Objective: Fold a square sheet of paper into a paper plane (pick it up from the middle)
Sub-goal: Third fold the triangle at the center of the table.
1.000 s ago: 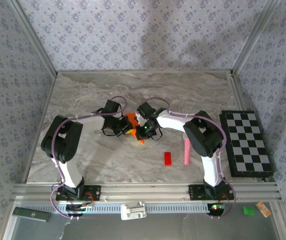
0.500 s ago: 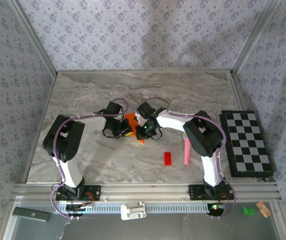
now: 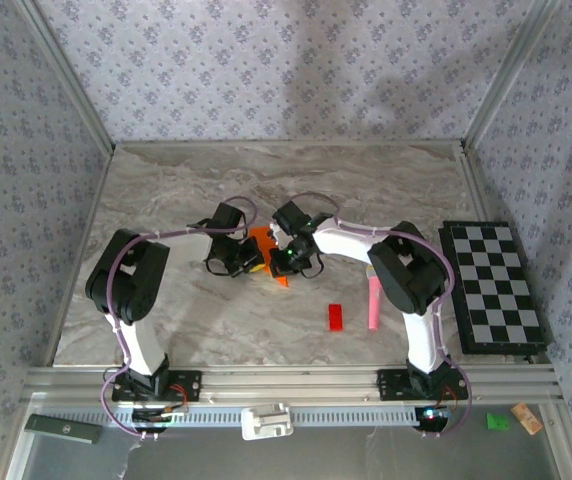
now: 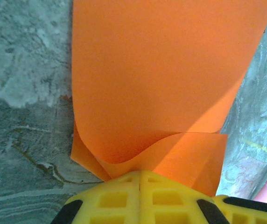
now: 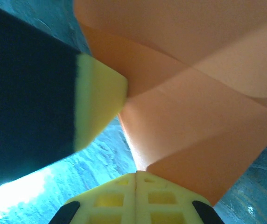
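The square sheet of paper (image 3: 262,242) is bright orange and lies folded into overlapping flaps at the table's middle, between both grippers. My left gripper (image 3: 251,259) is shut on the sheet's near edge, where the paper (image 4: 161,79) curls up into its yellow fingertips (image 4: 124,196). My right gripper (image 3: 279,262) is shut on a corner of the sheet (image 5: 203,135). The left gripper's yellow finger (image 5: 98,102) presses the paper from the left in the right wrist view. The paper plane is out of view.
A small red block (image 3: 336,316) and a pink toy microphone (image 3: 374,303) lie on the marble table just right of the grippers. A checkerboard (image 3: 494,285) sits at the right edge. Metal frame posts and patterned walls enclose the table.
The left gripper has shifted slightly down toward the paper. The right gripper has edged a little left. The sheet stays in place between them.
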Action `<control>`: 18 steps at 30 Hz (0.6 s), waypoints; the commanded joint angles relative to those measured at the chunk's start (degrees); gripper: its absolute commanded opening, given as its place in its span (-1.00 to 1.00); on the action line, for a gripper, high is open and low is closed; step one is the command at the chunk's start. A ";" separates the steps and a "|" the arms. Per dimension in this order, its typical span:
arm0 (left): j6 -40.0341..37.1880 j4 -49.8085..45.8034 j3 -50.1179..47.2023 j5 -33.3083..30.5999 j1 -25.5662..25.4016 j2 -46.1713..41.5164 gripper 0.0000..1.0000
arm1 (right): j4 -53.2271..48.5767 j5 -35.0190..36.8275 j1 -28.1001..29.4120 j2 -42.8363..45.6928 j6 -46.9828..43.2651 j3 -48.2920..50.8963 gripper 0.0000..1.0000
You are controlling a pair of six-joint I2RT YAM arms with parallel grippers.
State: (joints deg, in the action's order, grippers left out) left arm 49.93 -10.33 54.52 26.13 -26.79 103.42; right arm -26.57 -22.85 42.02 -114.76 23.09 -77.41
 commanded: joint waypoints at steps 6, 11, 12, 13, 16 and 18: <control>-1.17 -2.10 -0.56 -2.61 0.14 2.13 -1.00 | -0.24 0.99 -0.12 -1.48 0.29 -2.79 -1.00; -1.04 -1.70 -0.56 -2.49 0.20 1.75 -1.00 | -1.41 2.19 -0.05 -3.07 -0.11 -2.78 -1.00; -1.06 -1.63 -0.47 -2.45 0.24 1.55 -1.00 | -1.71 2.39 -0.04 -3.41 -0.23 -2.69 -1.00; -1.11 -1.46 -0.47 -2.47 0.37 1.34 -1.00 | -1.97 2.65 -0.05 -3.66 -0.32 -2.57 -1.00; -1.58 -1.36 -0.09 -2.53 0.83 0.60 -1.00 | -3.00 3.44 0.03 -4.54 -0.55 -2.18 -1.00; -2.19 -1.33 0.13 -3.05 1.27 0.09 -0.99 | -4.09 4.64 0.16 -5.01 -0.72 -1.91 -1.00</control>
State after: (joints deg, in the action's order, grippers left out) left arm 49.52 -10.28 54.52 26.22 -26.61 103.42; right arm -26.24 -21.30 42.00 -117.54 23.07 -79.11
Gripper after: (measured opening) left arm 0.046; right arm 0.050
